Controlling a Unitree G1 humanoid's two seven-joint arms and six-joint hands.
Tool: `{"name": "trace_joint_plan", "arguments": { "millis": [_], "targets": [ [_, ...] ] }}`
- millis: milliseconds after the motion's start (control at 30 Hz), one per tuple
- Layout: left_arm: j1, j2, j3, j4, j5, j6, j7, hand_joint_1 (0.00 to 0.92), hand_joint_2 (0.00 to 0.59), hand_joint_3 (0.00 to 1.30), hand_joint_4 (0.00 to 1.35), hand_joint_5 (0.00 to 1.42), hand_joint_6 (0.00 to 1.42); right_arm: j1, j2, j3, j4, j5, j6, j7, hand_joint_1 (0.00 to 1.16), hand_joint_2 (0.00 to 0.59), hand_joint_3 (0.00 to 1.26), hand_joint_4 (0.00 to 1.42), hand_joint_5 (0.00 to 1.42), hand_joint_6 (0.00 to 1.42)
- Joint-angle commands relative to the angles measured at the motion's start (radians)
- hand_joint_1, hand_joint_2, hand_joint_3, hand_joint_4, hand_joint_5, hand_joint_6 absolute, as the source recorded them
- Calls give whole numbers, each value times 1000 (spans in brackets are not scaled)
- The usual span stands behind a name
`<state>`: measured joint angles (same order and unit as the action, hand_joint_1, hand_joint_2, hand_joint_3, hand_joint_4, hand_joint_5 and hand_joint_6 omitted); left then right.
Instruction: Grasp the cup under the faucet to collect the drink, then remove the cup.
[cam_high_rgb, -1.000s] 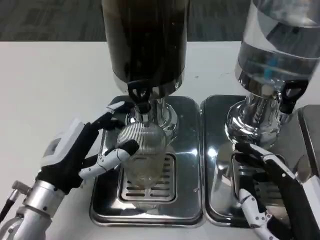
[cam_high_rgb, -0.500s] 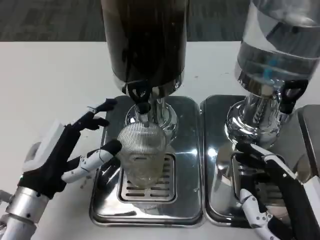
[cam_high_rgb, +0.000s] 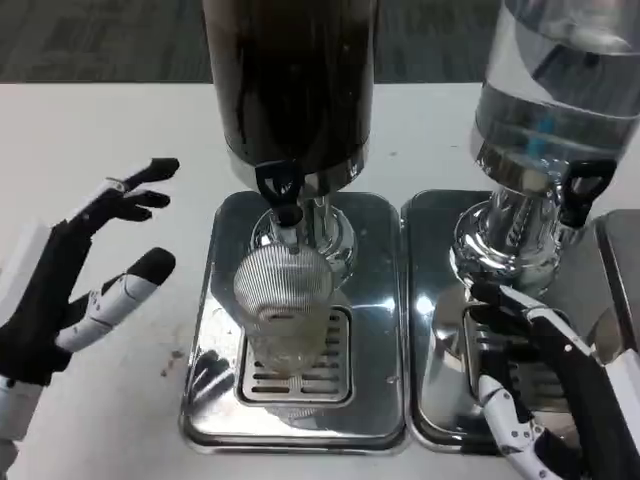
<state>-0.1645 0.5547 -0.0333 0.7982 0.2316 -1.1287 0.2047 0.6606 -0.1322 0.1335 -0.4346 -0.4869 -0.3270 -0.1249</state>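
Note:
A clear ribbed cup (cam_high_rgb: 284, 310) stands upright on the drip grate (cam_high_rgb: 296, 375) of the left tray, directly under the black faucet (cam_high_rgb: 279, 188) of the dark drink dispenser (cam_high_rgb: 290, 80). My left hand (cam_high_rgb: 75, 275) hovers over the white table well to the left of the cup, fingers spread, holding nothing. My right hand (cam_high_rgb: 545, 385) lies over the right tray at the bottom right, fingers apart and empty, away from the cup.
A second dispenser (cam_high_rgb: 555, 100) with clear liquid stands on the right tray (cam_high_rgb: 430, 330), its black tap (cam_high_rgb: 583, 185) beside my right hand. The left steel tray (cam_high_rgb: 215, 400) rims the cup. Bare white table (cam_high_rgb: 110, 140) stretches to the left.
My left hand has let go of the cup and drawn back to the left, fingers still spread. The cup stays under the faucet. The right hand has not moved.

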Motion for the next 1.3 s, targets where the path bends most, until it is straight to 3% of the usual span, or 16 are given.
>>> {"name": "trace_joint_plan", "arguments": {
  "millis": [33,133,233,467,900,1300],
  "targets": [
    [4,28,10,-79,-169,-1,-164,0,103,303,291,348,358,-4,0,2,9,8,2,1,569,512,264,309,276,351],
    [-3,38,8,-138,-311,32,-304,0,90,304,301,349,336,-4,1,3,12,6,2,-1,569,512,264,309,276,347],
    [-12,38,12,-215,-518,142,-513,0,84,315,304,349,317,-6,3,4,16,6,2,-3,570,513,264,309,277,345],
    [-32,24,78,-320,-743,373,-825,0,82,317,283,339,268,-9,4,6,21,2,-2,-7,570,512,269,312,277,341],
    [-88,-18,204,-391,-854,719,-1092,0,83,300,247,292,215,-22,13,11,39,5,-4,-15,577,518,273,313,277,330],
    [-113,-42,255,-438,-858,883,-1190,0,83,318,247,302,220,-40,13,17,59,5,-9,-17,582,519,273,313,277,328]
  ]
}}
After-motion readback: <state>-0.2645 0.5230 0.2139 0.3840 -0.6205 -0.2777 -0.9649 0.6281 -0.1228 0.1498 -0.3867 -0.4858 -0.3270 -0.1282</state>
